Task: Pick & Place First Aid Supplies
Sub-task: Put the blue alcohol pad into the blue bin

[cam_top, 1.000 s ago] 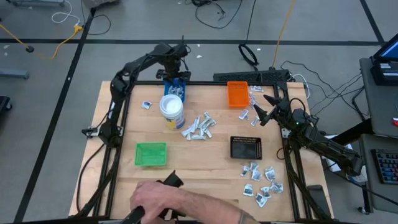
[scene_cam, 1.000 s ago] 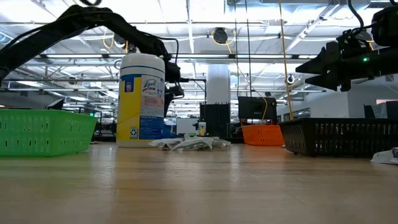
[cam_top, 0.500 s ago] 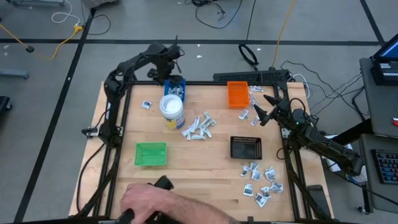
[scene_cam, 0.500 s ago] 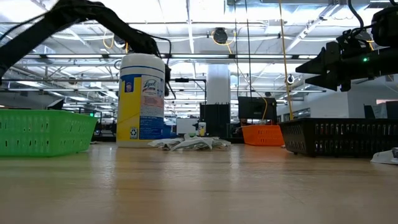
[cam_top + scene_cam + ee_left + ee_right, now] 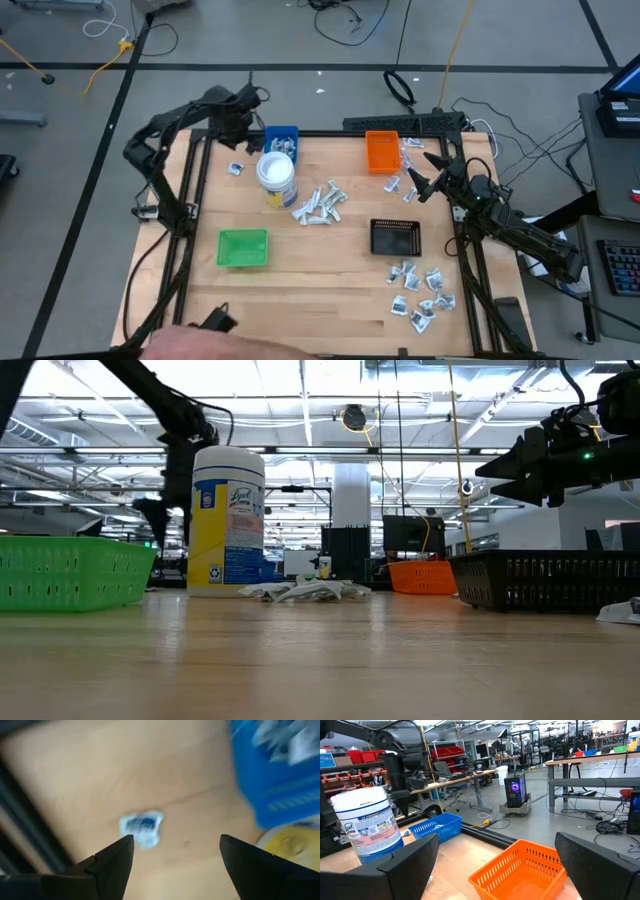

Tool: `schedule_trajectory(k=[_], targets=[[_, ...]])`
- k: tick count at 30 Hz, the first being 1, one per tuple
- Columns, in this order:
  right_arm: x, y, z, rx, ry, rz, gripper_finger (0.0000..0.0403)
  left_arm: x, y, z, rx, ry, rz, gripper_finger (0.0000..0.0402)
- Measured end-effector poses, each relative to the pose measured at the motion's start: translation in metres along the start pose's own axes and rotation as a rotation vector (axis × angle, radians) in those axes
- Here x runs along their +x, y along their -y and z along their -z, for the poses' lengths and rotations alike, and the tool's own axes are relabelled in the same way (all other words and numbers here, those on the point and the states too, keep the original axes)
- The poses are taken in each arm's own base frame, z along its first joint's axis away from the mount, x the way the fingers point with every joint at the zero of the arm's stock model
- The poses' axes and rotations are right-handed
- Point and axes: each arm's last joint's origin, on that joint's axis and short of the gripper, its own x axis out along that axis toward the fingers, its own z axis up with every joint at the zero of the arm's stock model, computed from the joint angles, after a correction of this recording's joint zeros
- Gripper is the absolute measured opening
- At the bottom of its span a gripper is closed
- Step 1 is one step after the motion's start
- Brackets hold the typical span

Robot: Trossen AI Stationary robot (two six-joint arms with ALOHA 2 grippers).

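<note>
The first aid supplies are small white and silvery packets. One pile (image 5: pixel 320 203) lies mid-table, a cluster (image 5: pixel 420 295) lies near the right front, and a few (image 5: pixel 408 150) lie by the orange tray (image 5: pixel 381 150). Some lie in the blue tray (image 5: pixel 281 140). A single packet (image 5: pixel 141 826) lies flat on the wood at the far left. My left gripper (image 5: pixel 175 850) hangs open above it, pointing down, just left of the blue tray (image 5: pixel 280 780), with nothing between its fingers. My right gripper (image 5: pixel 420 178) waits open and level at the right edge.
A white tub with a blue label (image 5: pixel 277 175) stands near the blue tray. A green tray (image 5: pixel 243 247) sits front left and a black tray (image 5: pixel 396 238) right of centre. A person's hand (image 5: pixel 190 345) and a dark object (image 5: pixel 218 320) show at the near edge.
My left gripper has moved from above the blue tray toward the table's left edge, still pointing down, and now hangs over the lone packet at the far left. The person's hand at the near edge has drawn back almost out of the picture.
</note>
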Motion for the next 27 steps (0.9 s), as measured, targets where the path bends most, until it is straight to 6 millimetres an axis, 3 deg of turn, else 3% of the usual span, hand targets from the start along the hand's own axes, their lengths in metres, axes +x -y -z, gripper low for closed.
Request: schedule_trajectory(k=[5, 10, 27], targets=[[0.000, 0.000, 0.000, 0.000, 0.000, 0.001, 0.0393, 0.001, -0.018, 0.024, -0.036, -0.010, -0.012, 0.0311], [0.000, 0.000, 0.000, 0.000, 0.000, 0.001, 0.0393, 0.007, -0.024, 0.032, -0.051, -0.018, -0.041, 0.0314], [0.000, 0.000, 0.000, 0.000, 0.000, 0.001, 0.0393, 0.068, -0.015, 0.042, -0.015, 0.105, -0.082, 0.0268]])
